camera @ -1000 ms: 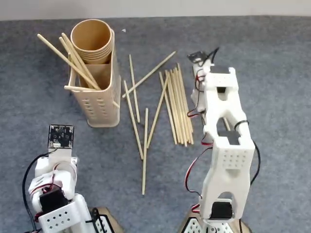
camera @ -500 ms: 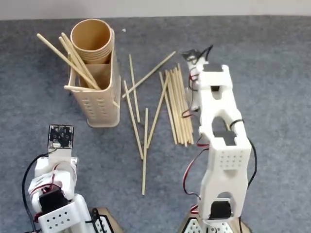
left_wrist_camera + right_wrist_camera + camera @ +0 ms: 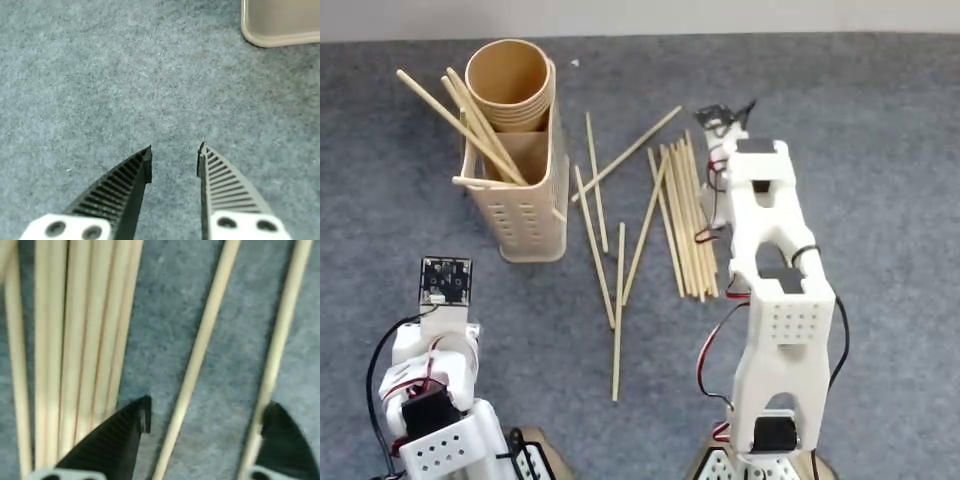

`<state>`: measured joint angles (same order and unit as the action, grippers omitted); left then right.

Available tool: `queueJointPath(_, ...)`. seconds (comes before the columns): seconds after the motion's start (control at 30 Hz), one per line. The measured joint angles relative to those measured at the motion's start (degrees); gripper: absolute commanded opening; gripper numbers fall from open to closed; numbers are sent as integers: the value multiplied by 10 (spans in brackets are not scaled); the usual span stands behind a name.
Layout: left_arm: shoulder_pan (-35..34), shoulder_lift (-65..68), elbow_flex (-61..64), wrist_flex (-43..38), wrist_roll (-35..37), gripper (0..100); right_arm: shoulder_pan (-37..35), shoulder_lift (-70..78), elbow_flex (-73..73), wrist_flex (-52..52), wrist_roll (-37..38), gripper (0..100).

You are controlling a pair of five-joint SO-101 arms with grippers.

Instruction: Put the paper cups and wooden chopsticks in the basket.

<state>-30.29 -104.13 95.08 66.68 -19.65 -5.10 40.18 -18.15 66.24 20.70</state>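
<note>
Right wrist view: on our right gripper [image 3: 209, 412] the fingers [image 3: 120, 440] spread wide astride one loose chopstick [image 3: 196, 355], gripping nothing. Our left gripper [image 3: 175, 155] hangs parted over the table [image 3: 100, 75]. We see the basket [image 3: 525, 215] with paper cups [image 3: 510, 80] at eleven o'clock.

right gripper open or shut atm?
Open. In the right wrist view the right gripper has its jaws wide apart, with one loose chopstick lying between them and nothing clamped.

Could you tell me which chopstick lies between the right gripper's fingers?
The lone chopstick beside the tight bundle: the right gripper straddles it, with the bundle outside one finger and another chopstick at the other.
</note>
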Motion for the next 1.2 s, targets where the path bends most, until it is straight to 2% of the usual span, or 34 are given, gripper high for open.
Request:
queueJointPath(0.03, 0, 0, 0, 0, 0, 171, 4, 22, -6, 0, 0, 0)
queueJointPath(0.27, 0, 0, 0, 0, 0, 171, 18, 65, -97, 56, 0, 5)
queueJointPath(0.43, 0, 0, 0, 0, 0, 171, 21, 43, -178, 142, -58, 5)
queueJointPath(0.7, 0, 0, 0, 0, 0, 171, 12, -141, -309, 242, -162, 5)
queueJointPath(0.97, 0, 0, 0, 0, 0, 171, -115, -392, -396, 292, -181, 5)
queueJointPath(1.2, 0, 0, 0, 0, 0, 171, -228, -607, -404, 332, -185, 5)
